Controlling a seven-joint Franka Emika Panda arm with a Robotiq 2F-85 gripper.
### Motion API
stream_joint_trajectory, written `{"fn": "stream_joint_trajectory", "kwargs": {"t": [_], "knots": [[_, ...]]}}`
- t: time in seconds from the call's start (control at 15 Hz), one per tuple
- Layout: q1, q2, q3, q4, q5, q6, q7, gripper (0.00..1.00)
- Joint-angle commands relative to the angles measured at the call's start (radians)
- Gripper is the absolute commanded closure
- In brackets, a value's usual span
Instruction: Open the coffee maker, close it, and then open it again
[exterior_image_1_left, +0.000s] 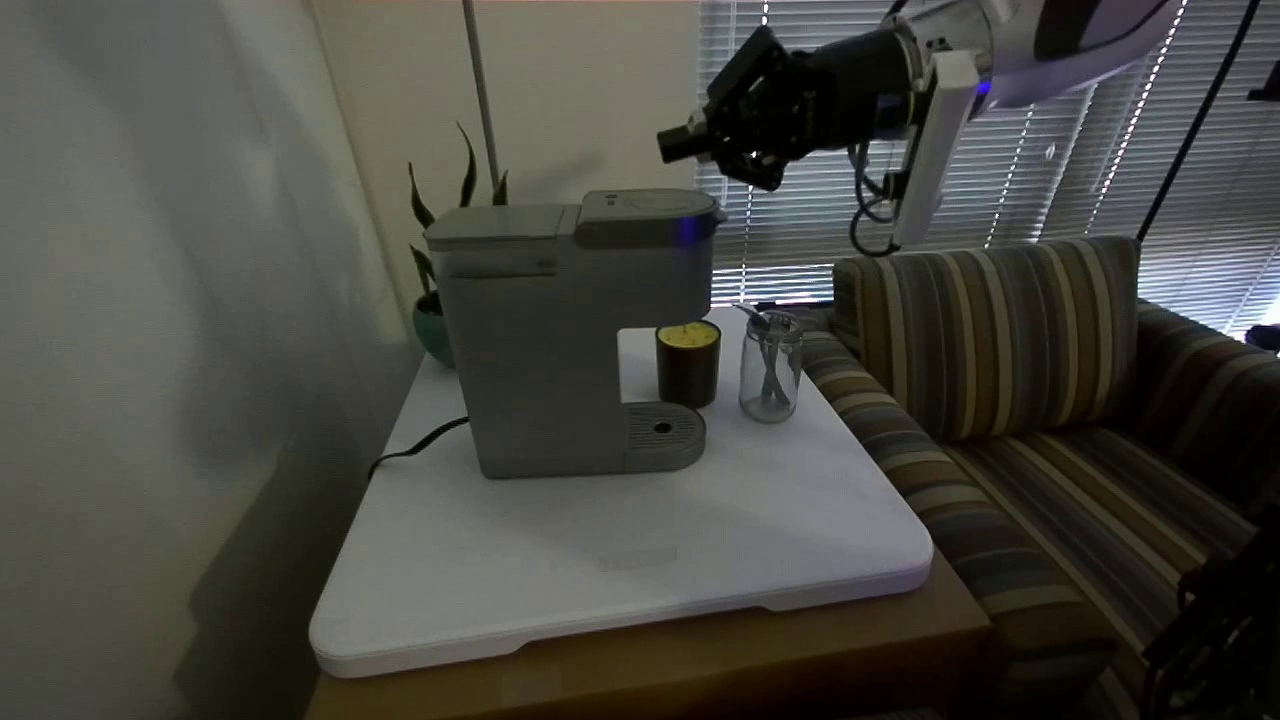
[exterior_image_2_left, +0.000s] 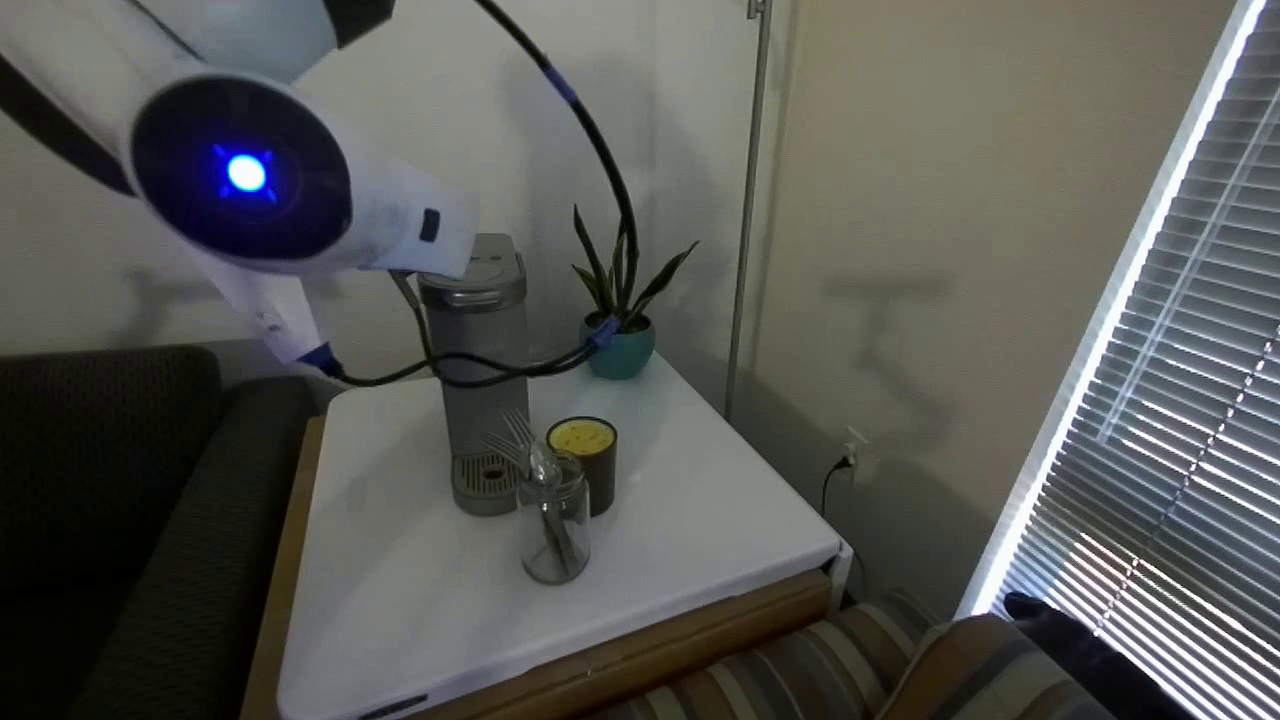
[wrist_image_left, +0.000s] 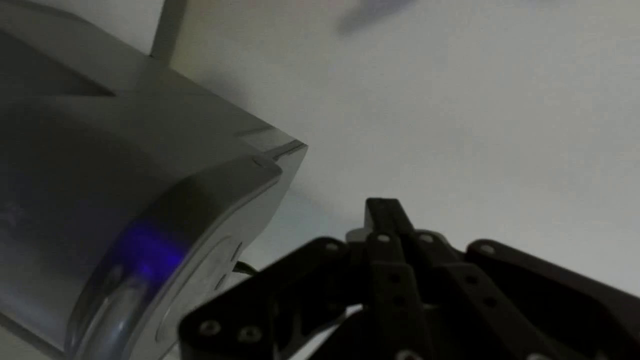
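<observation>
Beside striped seating (exterior_image_1_left: 1010, 465), a white tabletop (exterior_image_1_left: 720, 520) bears the coffee maker (exterior_image_1_left: 545, 360).

We're in a home here, a living-room corner by all we can see! There's the striped armchair (exterior_image_1_left: 1080, 490), a fat back cushion (exterior_image_1_left: 1000, 340) propped in it, right beside the table (exterior_image_1_left: 800, 520), and in an exterior view we pick up a dark upholstered seat (exterior_image_2_left: 100, 470) along another edge. Window blinds (exterior_image_1_left: 1050, 170) next, daylight slipping through. Across we go to the pale walls (exterior_image_1_left: 150, 250), a household outlet (exterior_image_2_left: 856, 438) low down with a cord (exterior_image_2_left: 826, 490) plugged in, and a leafy potted plant (exterior_image_2_left: 620, 352). And up on the table, lovely domestic stuff: a coffee maker (exterior_image_1_left: 545, 370), a dark cup (exterior_image_1_left: 688, 375) with yellow inside, a glass jar (exterior_image_2_left: 555, 550) of cutlery (exterior_image_2_left: 543, 466).
</observation>
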Motion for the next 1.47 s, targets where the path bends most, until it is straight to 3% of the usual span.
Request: {"fn": "stream_joint_trajectory", "kwargs": {"t": [0.0, 0.27, 0.6, 0.93, 1.13, 1.27, 1.4], "knots": [[0.001, -0.109, 0.017, -0.016, -0.193, 0.203, 0.111, 1.0], [-0.004, -0.187, 0.052, -0.044, -0.471, 0.421, 0.322, 1.0], [-0.014, -0.219, 0.085, -0.135, -0.935, 0.583, 0.739, 1.0], [-0.039, -0.169, 0.072, -0.222, -1.401, 0.595, 1.123, 1.0], [-0.058, -0.166, 0.054, -0.21, -1.666, 0.546, 1.353, 1.0], [-0.062, -0.158, 0.05, -0.194, -1.746, 0.563, 1.449, 1.0], [-0.057, -0.145, 0.052, -0.182, -1.729, 0.632, 1.513, 1.0]]}}
